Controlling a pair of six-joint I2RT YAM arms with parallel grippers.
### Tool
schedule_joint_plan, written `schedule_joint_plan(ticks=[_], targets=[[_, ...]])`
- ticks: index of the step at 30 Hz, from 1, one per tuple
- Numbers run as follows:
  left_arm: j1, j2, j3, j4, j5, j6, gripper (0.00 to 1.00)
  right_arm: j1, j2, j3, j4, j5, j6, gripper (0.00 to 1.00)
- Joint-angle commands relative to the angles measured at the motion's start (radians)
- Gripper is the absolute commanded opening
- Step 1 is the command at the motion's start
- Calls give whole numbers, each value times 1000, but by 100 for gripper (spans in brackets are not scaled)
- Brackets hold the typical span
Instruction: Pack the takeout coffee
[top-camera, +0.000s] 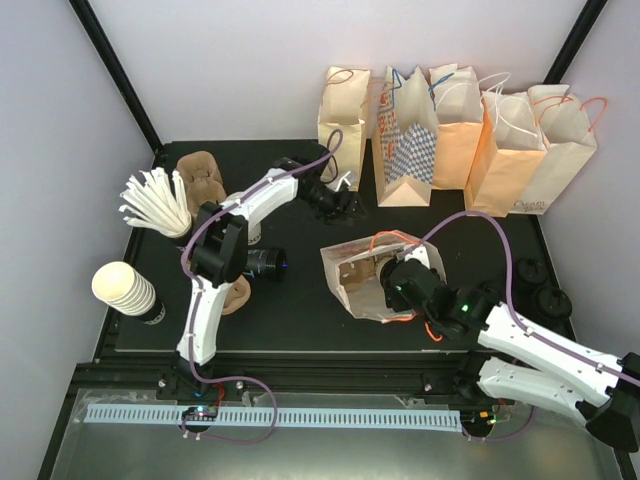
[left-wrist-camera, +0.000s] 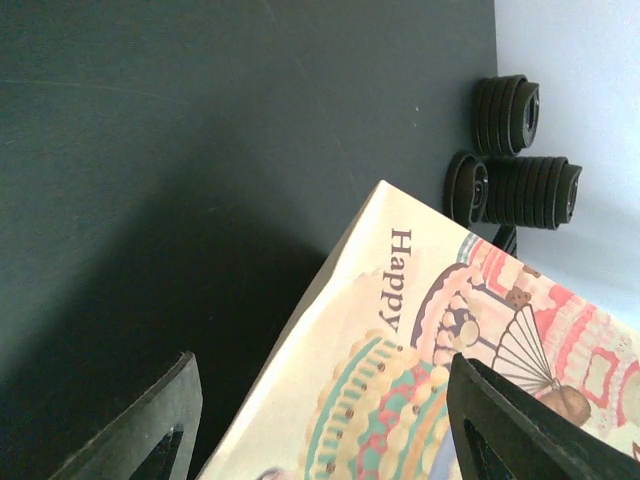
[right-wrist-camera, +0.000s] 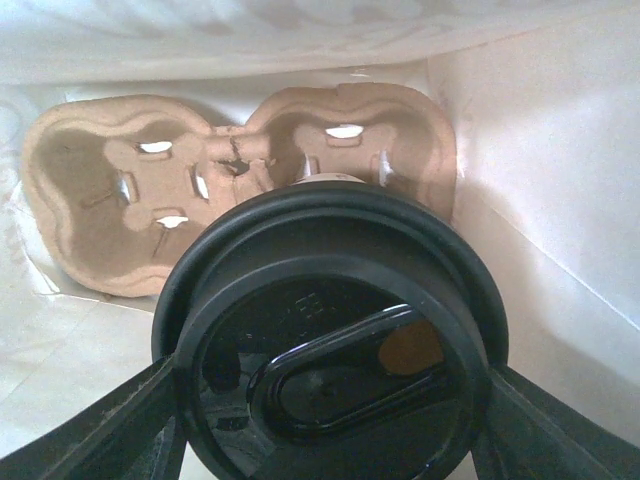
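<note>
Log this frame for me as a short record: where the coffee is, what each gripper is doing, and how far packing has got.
coffee: takeout coffee, black lid facing the wrist camera, inside the open bag
behind it: pulp carrier, also inside the bag
right gripper: shut on the takeout coffee
left gripper: open, empty, over a printed bag
seated in carrier: cannot tell, the lid hides the cup
</note>
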Motion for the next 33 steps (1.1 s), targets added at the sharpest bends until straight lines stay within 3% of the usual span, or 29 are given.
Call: schedule_joint_plan(ticks=[1, 7, 18, 33], targets=[[-33, 80, 66, 16, 96, 9, 70, -6, 19, 29, 43, 89, -23, 61], [-38, 201, 161, 41, 116, -18, 70, -6, 36, 24, 80, 131, -50, 60], [-48, 308, 163, 165, 233, -125, 69, -6, 34, -9, 185, 148, -116, 60], [-64, 247, 24, 321, 307, -239, 62, -6, 140, -32, 210, 183, -44, 57]])
